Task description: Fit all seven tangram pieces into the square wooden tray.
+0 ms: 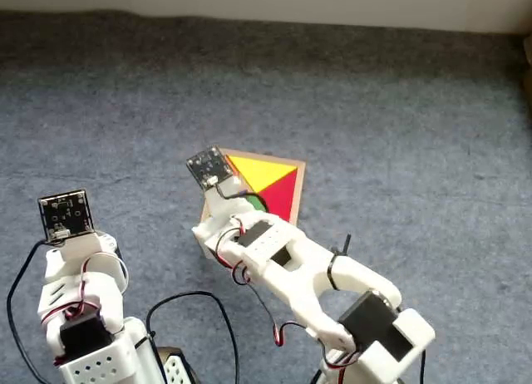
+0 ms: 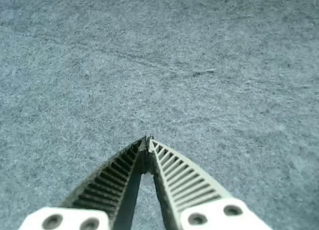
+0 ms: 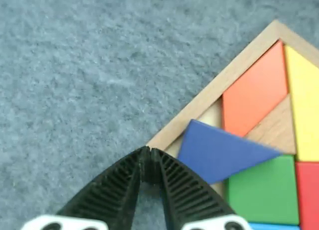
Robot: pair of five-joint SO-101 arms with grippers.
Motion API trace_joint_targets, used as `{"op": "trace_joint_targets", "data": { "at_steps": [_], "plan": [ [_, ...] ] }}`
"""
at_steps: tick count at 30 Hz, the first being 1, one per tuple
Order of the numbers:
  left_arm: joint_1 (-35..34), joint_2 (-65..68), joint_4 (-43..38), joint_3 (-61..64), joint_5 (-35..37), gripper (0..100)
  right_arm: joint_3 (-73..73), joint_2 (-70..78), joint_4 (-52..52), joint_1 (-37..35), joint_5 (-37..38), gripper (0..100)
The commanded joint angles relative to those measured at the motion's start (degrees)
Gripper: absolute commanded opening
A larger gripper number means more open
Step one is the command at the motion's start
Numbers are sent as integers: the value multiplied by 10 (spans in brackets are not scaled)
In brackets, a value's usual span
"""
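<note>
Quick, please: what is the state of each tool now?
Left tool: closed, holding nothing.
Right tool: closed, holding nothing, beside the blue triangle.

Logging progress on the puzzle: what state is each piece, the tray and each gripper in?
Tray: partly filled, bare floor showing.
Blue triangle: askew, not seated.
Orange piece: seated flat.
Yellow piece: seated flat.
Green square: seated flat.
Red piece: seated flat.
Left gripper: jaws shut, empty.
Right gripper: jaws shut, empty.

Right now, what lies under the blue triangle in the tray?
Bare tray floor shows beside the blue triangle, between it and the orange piece. Whatever lies directly beneath is covered.
</note>
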Motion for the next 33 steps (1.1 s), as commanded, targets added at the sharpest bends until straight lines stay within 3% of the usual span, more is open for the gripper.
{"op": "trace_joint_targets", "data": {
  "at_steps": [1,12,17,24,30,33],
  "plan": [
    [-4,-22,-12,-1,-5,31,-6,-2,32,1,-4,13],
    [-4,-22,-12,-1,-5,31,-66,-4,156,19,-3,13],
    [-4,-22,-12,-1,-5,31,-109,-72,196,45,-3,13],
    [-4,-22,-12,-1,-5,31,-64,-158,178,101,-3,13],
    [-4,-22,-12,-1,-5,31,-30,-113,65,152,-3,13],
    [-4,-22,-12,0,-5,31,-31,-71,58,155,-2,13]
  ]
}}
